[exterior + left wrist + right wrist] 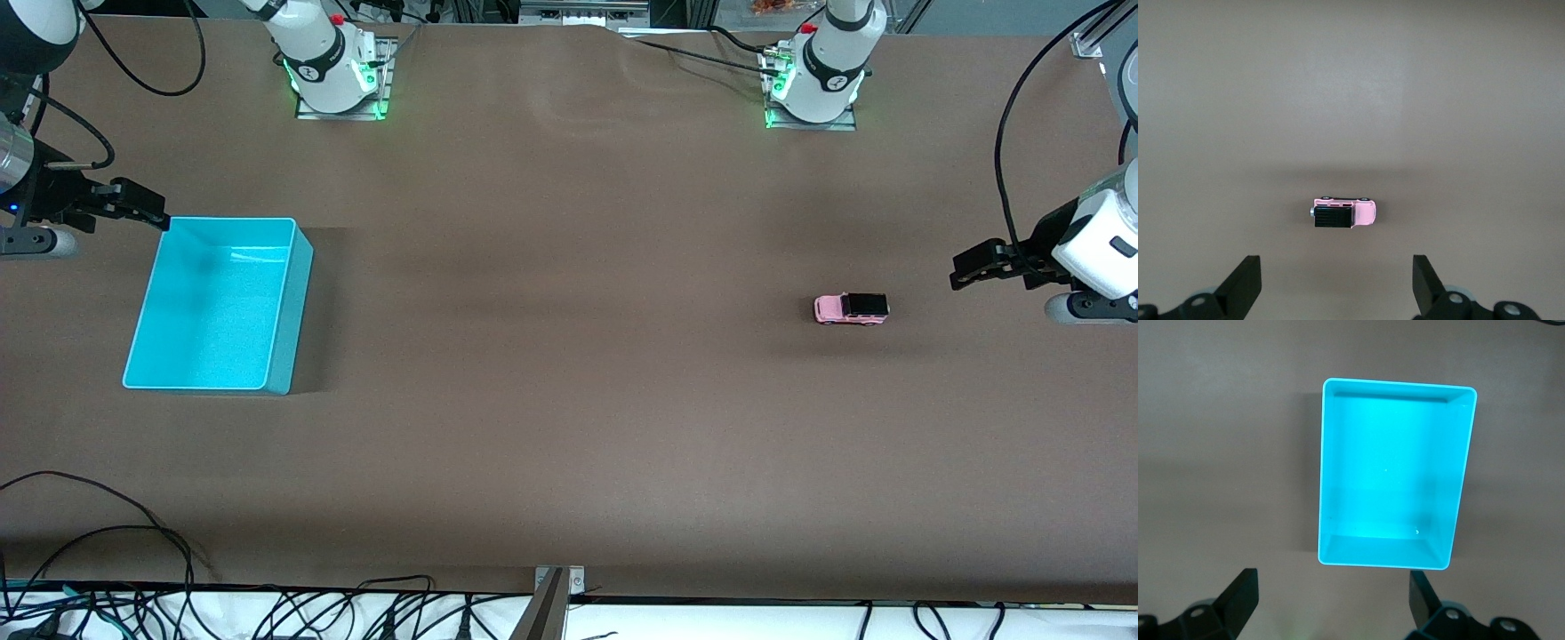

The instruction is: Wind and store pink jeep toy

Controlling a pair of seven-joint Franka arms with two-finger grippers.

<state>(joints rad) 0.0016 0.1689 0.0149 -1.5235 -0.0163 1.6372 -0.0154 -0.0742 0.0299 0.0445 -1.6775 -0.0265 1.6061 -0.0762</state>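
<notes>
Start state, nothing grasped yet. Pink jeep toy sits upright on its wheels on the bare brown worktop, toward the left arm's end, well apart from the cyan bin at the right arm's end. Jeep and bin lie about equally far from the front camera. Bin is empty, open side up, ready to take the toy.

Left gripper hangs in the air over the worktop just past the jeep toward the left arm's end, not touching it. Jaws spread wide, holding nothing. In the left wrist view the jeep shows centred between the two fingers, black roof and pink hood both clear. That looks like a lined-up pre-grasp pose, so this arm probably does the pick and the pull-back wind.

Right gripper hovers over the bin's edge at the right arm's end, jaws also wide apart and empty. Its wrist camera looks straight down into the bin, so the arm seems parked there, waiting.

Task progress: none, both wind and store remain to do. Next move likely needs the left gripper to descend and pinch the jeep across its narrow body. Toy is tiny and on wheels, so it could roll or slip if the fingers close off-centre.
</notes>
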